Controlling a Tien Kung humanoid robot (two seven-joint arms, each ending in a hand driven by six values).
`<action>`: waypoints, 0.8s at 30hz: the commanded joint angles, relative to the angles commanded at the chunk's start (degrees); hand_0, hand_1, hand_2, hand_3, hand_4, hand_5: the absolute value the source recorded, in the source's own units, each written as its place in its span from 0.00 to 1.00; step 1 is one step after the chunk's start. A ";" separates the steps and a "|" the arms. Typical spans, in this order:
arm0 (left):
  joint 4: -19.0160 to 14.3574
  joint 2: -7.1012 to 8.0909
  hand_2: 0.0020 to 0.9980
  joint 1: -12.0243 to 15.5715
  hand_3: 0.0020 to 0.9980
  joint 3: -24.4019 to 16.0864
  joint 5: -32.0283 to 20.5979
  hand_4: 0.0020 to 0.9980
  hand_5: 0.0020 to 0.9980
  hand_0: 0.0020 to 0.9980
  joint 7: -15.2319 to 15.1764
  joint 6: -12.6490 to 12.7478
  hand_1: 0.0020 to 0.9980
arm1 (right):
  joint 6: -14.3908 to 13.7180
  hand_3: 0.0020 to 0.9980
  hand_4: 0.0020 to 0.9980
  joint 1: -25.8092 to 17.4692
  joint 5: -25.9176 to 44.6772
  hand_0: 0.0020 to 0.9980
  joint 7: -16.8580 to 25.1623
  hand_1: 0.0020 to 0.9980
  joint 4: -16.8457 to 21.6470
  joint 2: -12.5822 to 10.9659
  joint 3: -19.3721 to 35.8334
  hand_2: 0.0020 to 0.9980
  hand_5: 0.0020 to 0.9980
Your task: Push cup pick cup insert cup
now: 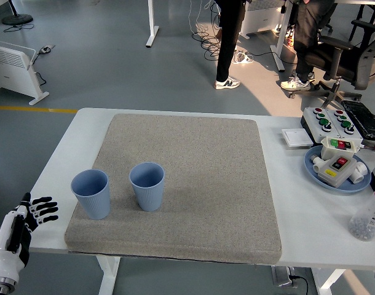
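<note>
Two light blue ribbed cups stand upright on a grey mat [200,178] on the white table. The left cup [91,193] is near the mat's left edge. The right cup [147,185] stands a little to its right, apart from it. My left hand [32,214] is at the lower left, over the table's left edge, fingers spread and empty, well left of the left cup. My right hand is out of view.
A blue plate [338,181] with a button box sits at the right. A control box [332,123] with coloured buttons is behind it. A clear bottle [369,218] stands near the right edge. People's legs and an office chair are beyond the table.
</note>
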 joint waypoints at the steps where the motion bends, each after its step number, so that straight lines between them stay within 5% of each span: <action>1: 0.10 0.01 0.49 0.09 0.44 0.47 1.36 0.58 1.00 0.45 -0.12 -0.17 0.51 | 0.02 0.56 0.11 -0.03 -0.12 0.52 -0.03 0.54 0.01 0.00 0.06 0.62 0.44; 11: 0.61 0.33 0.49 -0.34 0.44 4.11 6.22 0.59 1.00 0.46 -0.99 -0.18 0.51 | 0.06 0.56 0.11 -0.37 -0.52 0.52 -0.19 0.54 0.06 0.00 0.30 0.62 0.44; 13: 0.88 0.25 0.49 -1.12 0.44 4.67 5.93 0.59 1.00 0.55 -1.04 0.05 0.52 | 0.10 0.56 0.11 -0.45 -0.47 0.52 -0.21 0.54 0.09 -0.02 0.28 0.62 0.44; 24: 4.78 0.26 0.50 -6.00 0.45 7.13 5.99 0.58 1.00 0.57 -0.35 -0.04 0.53 | 0.04 0.56 0.11 -0.42 0.40 0.52 -0.24 0.54 0.13 0.06 -0.23 0.62 0.44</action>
